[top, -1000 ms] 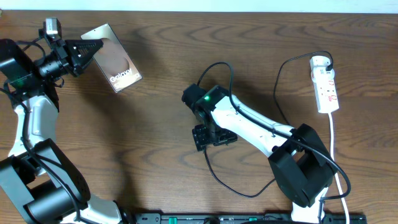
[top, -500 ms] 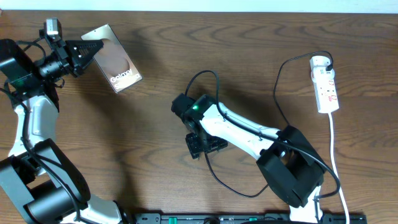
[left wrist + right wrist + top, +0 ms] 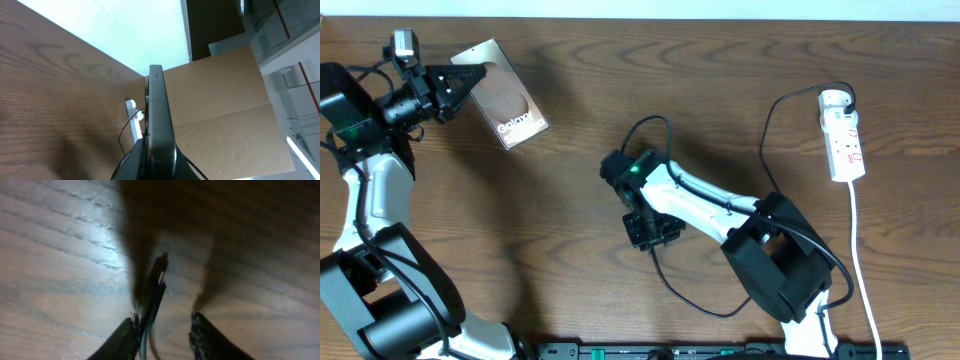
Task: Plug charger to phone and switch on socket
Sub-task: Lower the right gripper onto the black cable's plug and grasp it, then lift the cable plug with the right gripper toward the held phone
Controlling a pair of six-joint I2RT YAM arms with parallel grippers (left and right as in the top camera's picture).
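Found the right pincer (image 3: 164, 322) low over the table (image 3: 570, 250), jaws parted astride the plug end of the charger (image 3: 155, 296), with the cable against one finger and clear of the other, so not clamped. Saw that black cable loop out both far and near of the right arm, pass beneath it, and reach the socket (image 3: 844, 138) at the far right, well apart from the pincer. Traced the socket's white cord (image 3: 865, 265) down toward the near edge. Found the left pincer (image 3: 460, 82) at the far left, closed on one end of the phone (image 3: 506, 96), well apart from the plug. Noted dark wood grain throughout, a pale wall beyond the far edge, and a cardboard box (image 3: 220, 105) past the phone.
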